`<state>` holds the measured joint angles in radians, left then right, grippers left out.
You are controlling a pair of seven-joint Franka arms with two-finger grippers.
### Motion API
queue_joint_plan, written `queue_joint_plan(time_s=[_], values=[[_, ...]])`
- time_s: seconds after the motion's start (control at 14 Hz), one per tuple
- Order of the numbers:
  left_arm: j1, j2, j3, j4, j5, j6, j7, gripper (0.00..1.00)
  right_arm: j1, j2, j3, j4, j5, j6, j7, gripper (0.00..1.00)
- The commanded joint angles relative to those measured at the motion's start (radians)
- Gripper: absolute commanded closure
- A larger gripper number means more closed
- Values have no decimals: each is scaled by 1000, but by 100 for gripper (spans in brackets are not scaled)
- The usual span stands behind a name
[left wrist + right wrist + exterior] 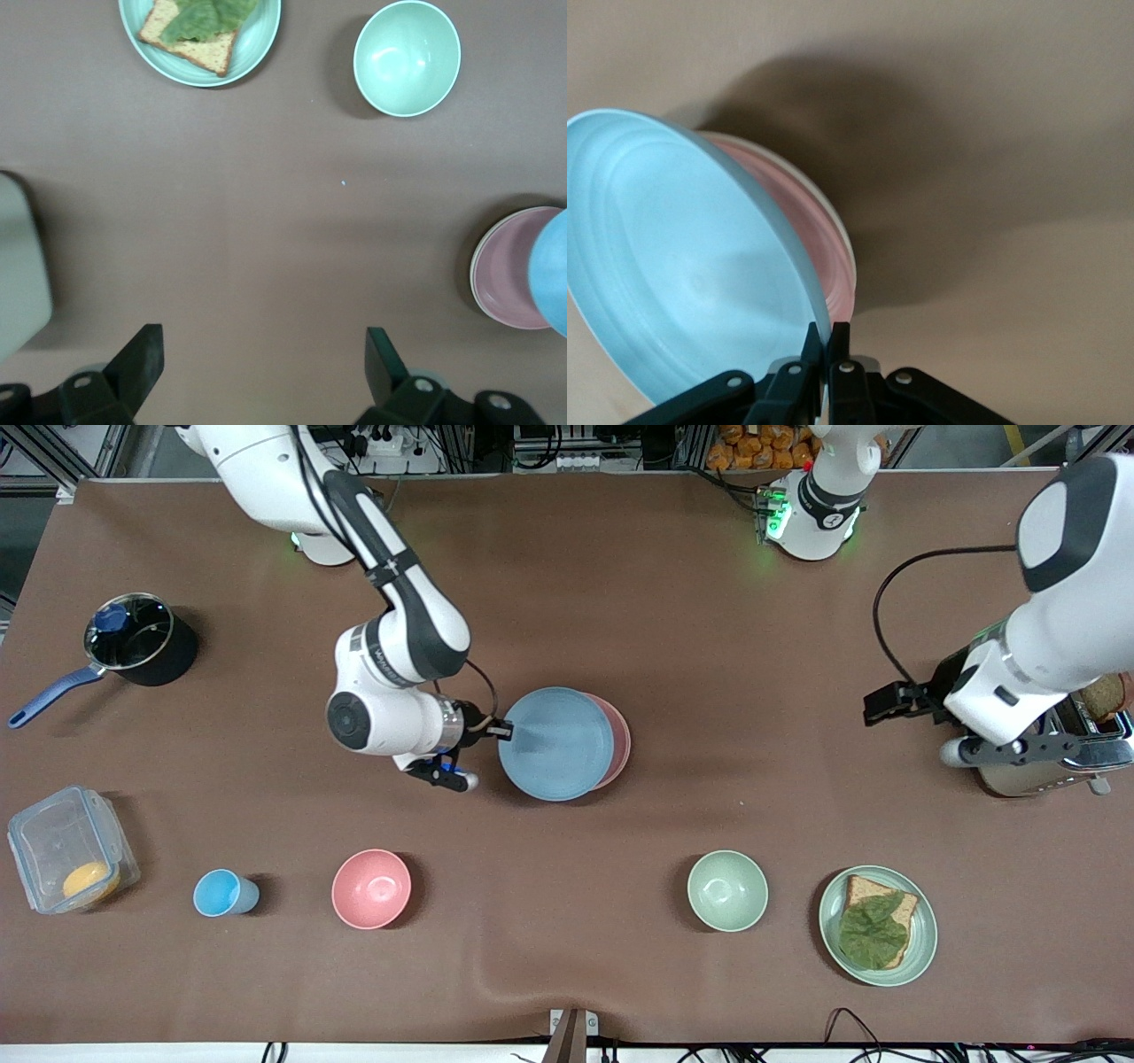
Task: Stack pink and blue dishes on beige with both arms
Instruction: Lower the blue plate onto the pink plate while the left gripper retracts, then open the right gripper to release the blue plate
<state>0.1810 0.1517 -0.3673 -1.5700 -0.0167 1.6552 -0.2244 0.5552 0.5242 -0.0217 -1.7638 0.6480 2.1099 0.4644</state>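
1. Blue plate (556,742) is pinched at its rim by the right gripper (505,732), tilted, over the pink plate (617,737); right wrist view shows the fingers (837,347) pressed onto the rim edge.
2. Pink plate lies on the beige plate (833,221); only a thin cream rim shows under it. The stack sits just under and beside the right gripper, mid-table.
3. Left gripper (266,372) hangs over bare table (620,584) near the toaster (1054,757), well apart from the stack, jaws spread wide, nothing between them. Left arm is moving.
4. Nearer the camera than the right gripper: pink bowl (371,888), blue cup (221,893), green bowl (727,890), green plate (921,948) with bread and a leaf.
5. Toward the right arm's end: pot (142,638), clear box (66,846).
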Motion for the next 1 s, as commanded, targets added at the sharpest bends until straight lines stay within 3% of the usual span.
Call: queue_joint_plan(time_s=[0.0, 0.36, 0.64, 0.93], values=[[20, -72, -7, -13, 17, -37, 17, 0, 40, -30, -14, -45, 6, 13, 42, 100], [-6, -153, 7, -15, 17, -87, 69, 0, 95, 0, -18, -55, -62, 76, 94, 100], [-98, -162, 146, -13, 5, -149, 80, 0, 92, 14, -18, -54, -80, 90, 94, 100], [-146, -173, 197, -15, 3, -163, 72, 0, 81, 28, -18, -33, -80, 94, 94, 100]])
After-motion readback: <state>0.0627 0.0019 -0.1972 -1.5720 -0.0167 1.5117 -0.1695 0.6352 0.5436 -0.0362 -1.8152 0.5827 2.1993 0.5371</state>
